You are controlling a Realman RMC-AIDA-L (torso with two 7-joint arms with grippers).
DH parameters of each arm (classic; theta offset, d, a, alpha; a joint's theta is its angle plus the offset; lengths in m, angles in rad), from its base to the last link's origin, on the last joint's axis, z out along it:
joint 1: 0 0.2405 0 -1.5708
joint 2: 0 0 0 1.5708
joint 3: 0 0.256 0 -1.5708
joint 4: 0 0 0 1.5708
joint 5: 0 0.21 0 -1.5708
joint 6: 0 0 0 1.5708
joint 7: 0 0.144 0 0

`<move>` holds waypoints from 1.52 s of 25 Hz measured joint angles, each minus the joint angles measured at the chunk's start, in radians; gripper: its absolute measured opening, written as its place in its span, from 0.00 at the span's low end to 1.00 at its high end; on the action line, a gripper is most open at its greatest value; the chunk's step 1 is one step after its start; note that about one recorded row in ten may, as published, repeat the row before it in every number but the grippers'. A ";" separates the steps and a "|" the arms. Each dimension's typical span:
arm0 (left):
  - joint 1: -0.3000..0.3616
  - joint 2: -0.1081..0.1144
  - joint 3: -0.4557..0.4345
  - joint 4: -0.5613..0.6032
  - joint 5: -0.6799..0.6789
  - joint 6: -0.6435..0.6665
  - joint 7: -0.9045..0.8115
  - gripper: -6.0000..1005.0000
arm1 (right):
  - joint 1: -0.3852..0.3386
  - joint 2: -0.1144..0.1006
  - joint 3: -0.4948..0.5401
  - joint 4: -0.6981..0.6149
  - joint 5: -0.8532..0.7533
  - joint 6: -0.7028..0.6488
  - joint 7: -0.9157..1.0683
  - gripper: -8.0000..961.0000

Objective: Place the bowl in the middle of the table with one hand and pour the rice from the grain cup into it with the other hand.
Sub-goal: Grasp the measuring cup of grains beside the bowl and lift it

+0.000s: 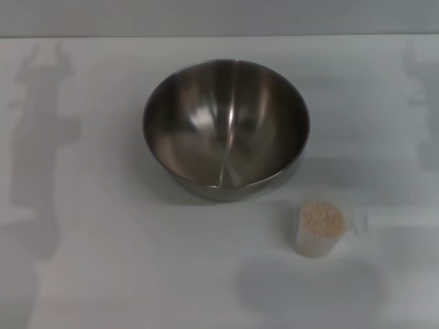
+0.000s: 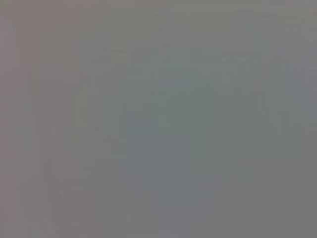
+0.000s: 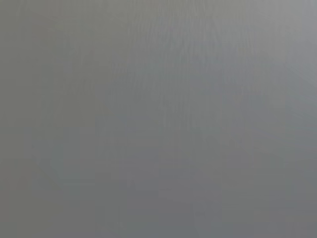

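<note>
In the head view a large shiny steel bowl [image 1: 226,127] stands upright and empty on the white-grey table [image 1: 103,274], a little behind the middle. A small clear grain cup [image 1: 319,229] stands upright in front of it to the right, filled with pale beige rice [image 1: 322,218]; its small handle points right. Neither gripper is in any view; only arm shadows fall on the table at the left and right edges. Both wrist views show plain grey surface.
The table's far edge [image 1: 219,36] runs across the top of the head view. Bare tabletop lies to the left of the bowl and in front of it.
</note>
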 joint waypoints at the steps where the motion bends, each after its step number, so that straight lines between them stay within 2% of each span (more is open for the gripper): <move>1: -0.027 0.000 0.021 0.143 0.076 0.186 -0.139 0.43 | 0.001 0.002 -0.001 0.002 0.000 0.005 0.000 0.62; 2: -0.027 0.000 0.021 0.143 0.076 0.186 -0.139 0.44 | 0.001 0.002 -0.001 0.002 0.000 0.005 0.000 0.62; 4: -0.045 0.004 0.021 0.262 0.153 0.314 -0.308 0.44 | 0.002 0.003 -0.002 0.003 0.000 0.008 0.000 0.62; 5: -0.051 0.013 0.015 0.321 0.208 0.373 -0.451 0.45 | 0.001 0.005 -0.002 0.003 -0.001 0.009 0.000 0.62; 6: -0.058 0.040 0.006 0.400 0.297 0.452 -0.671 0.45 | -0.001 0.008 -0.002 0.004 -0.003 0.015 0.001 0.62; 7: -0.058 0.040 0.006 0.400 0.297 0.452 -0.671 0.50 | -0.001 0.008 -0.002 0.004 -0.003 0.015 0.001 0.62; 9: -0.064 0.072 0.005 0.460 0.381 0.509 -0.865 0.59 | -0.007 0.013 -0.003 0.005 -0.010 0.024 0.001 0.62; 11: -0.061 0.095 0.010 0.495 0.439 0.526 -0.989 0.69 | -0.030 0.022 -0.006 0.016 -0.033 0.044 0.000 0.62; 14: -0.046 0.097 0.014 0.494 0.444 0.524 -0.993 0.73 | -0.068 0.028 -0.010 0.046 -0.049 0.051 -0.012 0.62; 15: -0.037 0.097 0.015 0.492 0.444 0.522 -0.991 0.74 | -0.098 0.031 -0.013 0.077 -0.052 0.051 -0.027 0.62; 16: -0.027 0.098 0.015 0.492 0.445 0.508 -0.987 0.75 | -0.169 0.033 -0.023 0.150 -0.056 0.050 -0.066 0.62; 17: -0.027 0.098 0.015 0.492 0.445 0.508 -0.987 0.77 | -0.169 0.033 -0.023 0.150 -0.056 0.050 -0.066 0.62; 18: -0.024 0.100 0.015 0.495 0.445 0.496 -0.984 0.78 | -0.209 0.033 -0.036 0.194 -0.058 0.045 -0.088 0.62; 20: -0.022 0.102 0.016 0.504 0.446 0.477 -0.978 0.81 | -0.292 0.032 -0.089 0.275 -0.065 0.022 -0.122 0.62; 21: -0.022 0.103 0.016 0.508 0.446 0.472 -0.971 0.82 | -0.362 0.031 -0.155 0.321 -0.067 -0.024 -0.139 0.61; 22: -0.022 0.103 0.015 0.510 0.446 0.470 -0.967 0.83 | -0.362 0.031 -0.155 0.321 -0.067 -0.024 -0.139 0.61; 27: -0.024 0.116 0.014 0.520 0.447 0.459 -0.955 0.84 | -0.511 0.032 -0.335 0.383 -0.064 -0.104 -0.154 0.61; 32: -0.029 0.123 0.008 0.529 0.447 0.446 -0.940 0.84 | -0.581 0.034 -0.474 0.385 -0.060 -0.135 -0.172 0.61; 36: -0.031 0.125 0.007 0.530 0.448 0.432 -0.913 0.84 | -0.610 0.034 -0.576 0.365 -0.059 -0.139 -0.171 0.61; 38: -0.032 0.125 0.008 0.530 0.448 0.429 -0.911 0.84 | -0.612 0.034 -0.594 0.362 -0.059 -0.137 -0.167 0.61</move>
